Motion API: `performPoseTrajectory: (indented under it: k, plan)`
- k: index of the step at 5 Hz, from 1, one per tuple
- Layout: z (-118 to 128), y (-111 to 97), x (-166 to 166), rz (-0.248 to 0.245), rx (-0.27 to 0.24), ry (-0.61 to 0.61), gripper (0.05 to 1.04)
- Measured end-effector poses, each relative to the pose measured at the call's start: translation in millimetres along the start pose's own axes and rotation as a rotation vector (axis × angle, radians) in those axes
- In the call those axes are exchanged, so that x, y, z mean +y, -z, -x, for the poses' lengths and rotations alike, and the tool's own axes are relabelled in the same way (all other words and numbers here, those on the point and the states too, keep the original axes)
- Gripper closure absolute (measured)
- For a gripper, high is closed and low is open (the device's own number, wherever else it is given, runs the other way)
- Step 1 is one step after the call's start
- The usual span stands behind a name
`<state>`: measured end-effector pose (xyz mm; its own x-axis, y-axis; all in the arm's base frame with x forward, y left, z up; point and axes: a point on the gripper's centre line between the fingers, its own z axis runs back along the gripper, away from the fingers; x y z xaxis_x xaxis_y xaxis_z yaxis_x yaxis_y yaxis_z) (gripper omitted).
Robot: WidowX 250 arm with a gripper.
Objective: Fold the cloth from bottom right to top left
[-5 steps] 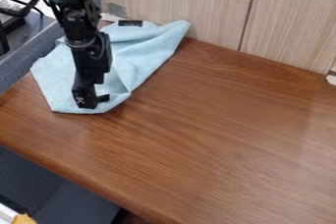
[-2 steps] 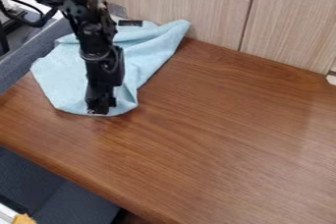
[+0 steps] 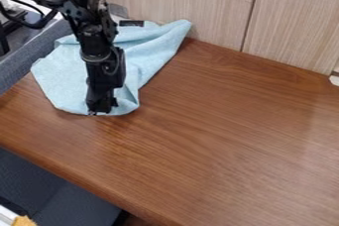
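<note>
Nearest to us, in the lower left corner, we see a small piece of an orange-yellow thing beside a white edge, with dark blue-grey fabric below the bench's front edge. Above that we have the brown wood-grain bench. The pincer points down at the near edge of the light blue cloth; we cannot tell whether it stands apart, together or clamped on the cloth. The cloth lies on the upper left part of the bench, creased to the right of the pincer, its upper right corner by the pale wood-grain panels. We see a small dark rectangle at its far edge. The black arm comes in from the upper left, over the cloth.
</note>
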<state>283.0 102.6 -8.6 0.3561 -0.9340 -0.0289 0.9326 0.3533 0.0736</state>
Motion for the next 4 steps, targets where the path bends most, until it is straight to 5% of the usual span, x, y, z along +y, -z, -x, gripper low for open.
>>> performPoseTrajectory:
  k: [2, 4]
  plan:
    - [-0.6, -25.3, 1.7, -0.072, -0.01, 0.004, 0.999]
    - [-1.2, -56.9, 55.5, -0.203, -0.043, -0.053, 0.999]
